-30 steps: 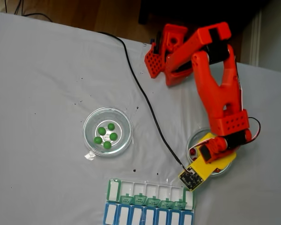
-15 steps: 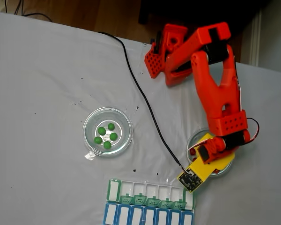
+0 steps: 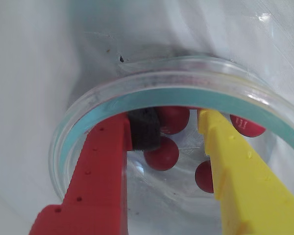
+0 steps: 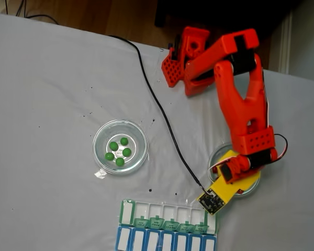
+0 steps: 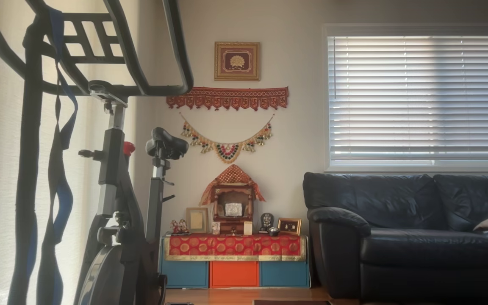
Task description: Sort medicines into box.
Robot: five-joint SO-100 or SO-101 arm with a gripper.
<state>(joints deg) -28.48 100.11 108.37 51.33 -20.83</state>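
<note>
Glass dish [image 3: 152,85] at the right of the desk [image 4: 52,94] holds the red pills; the wrist view shows 4 of them, with 3 red pills [image 3: 161,153] lying at least partly in the gap between the red finger and the yellow finger. End effector [image 3: 169,142] is lowered into this dish, jaws parted wide, nothing gripped yet; a dark pad on the red finger sits just beside 2 of those pills.

Second dish [image 4: 120,147], centre left of the fixed view, carries 5 green pills [image 4: 119,151], untouched. Pill box [image 4: 167,226] lies along the bottom edge, green row above blue row. White compartments that can be seen look bare, though several are partly covered by lids.

Judgement: sorting barely begun. No pill seen in the box; reds and greens all remain to be moved, 1 at a time by the look of it. Current step reads as closing on the first red.
</note>
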